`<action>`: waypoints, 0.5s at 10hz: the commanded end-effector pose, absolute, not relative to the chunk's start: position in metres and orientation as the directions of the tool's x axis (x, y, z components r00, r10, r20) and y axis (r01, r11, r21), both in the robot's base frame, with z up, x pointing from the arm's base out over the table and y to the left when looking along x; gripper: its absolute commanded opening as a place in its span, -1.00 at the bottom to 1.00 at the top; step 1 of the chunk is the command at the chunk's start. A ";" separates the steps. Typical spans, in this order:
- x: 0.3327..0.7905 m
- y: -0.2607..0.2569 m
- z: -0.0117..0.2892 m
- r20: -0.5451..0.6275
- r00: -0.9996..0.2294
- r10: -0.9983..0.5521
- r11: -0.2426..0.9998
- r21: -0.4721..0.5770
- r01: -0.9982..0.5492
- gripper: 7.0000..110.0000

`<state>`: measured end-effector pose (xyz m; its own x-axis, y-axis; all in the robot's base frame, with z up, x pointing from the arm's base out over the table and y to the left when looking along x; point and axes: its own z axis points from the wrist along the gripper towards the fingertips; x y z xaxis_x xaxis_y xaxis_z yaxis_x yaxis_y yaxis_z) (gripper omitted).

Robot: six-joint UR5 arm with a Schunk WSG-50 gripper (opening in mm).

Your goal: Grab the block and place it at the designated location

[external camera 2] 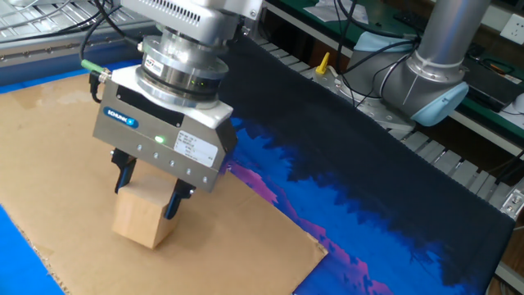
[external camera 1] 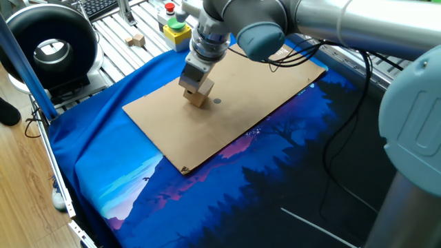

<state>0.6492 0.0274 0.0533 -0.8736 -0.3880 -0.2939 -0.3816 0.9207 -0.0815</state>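
The block (external camera 1: pixel 198 96) is a light-tan wooden cube held between my gripper's fingers just above the brown cardboard board (external camera 1: pixel 227 110). In the other fixed view the block (external camera 2: pixel 144 219) hangs under the gripper (external camera 2: pixel 148 190), whose dark fingers (external camera 2: pixel 174 197) clamp its sides. The gripper (external camera 1: pixel 195 86) is shut on the block. The dark grey dot (external camera 1: pixel 217 101) lies on the board just right of the block in one fixed view. The dot is hidden in the other fixed view.
A blue printed cloth (external camera 1: pixel 138 172) covers the table under the board. A much smaller pale cube (external camera 1: pixel 137 40) lies on the slatted metal top at the back left. A yellow box with buttons (external camera 1: pixel 175 25) stands behind the board. A black ring-shaped device (external camera 1: pixel 49 45) is at far left.
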 end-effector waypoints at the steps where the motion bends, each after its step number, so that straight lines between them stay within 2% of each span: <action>1: 0.643 0.025 0.054 -0.311 -0.880 -0.359 0.932 -0.069 -0.355 -1.00; 5: 0.626 0.022 0.051 -0.308 -0.876 -0.371 0.927 -0.069 -0.368 -1.00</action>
<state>0.6356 0.0240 0.0510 -0.8751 -0.3780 -0.3022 -0.3725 0.9247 -0.0781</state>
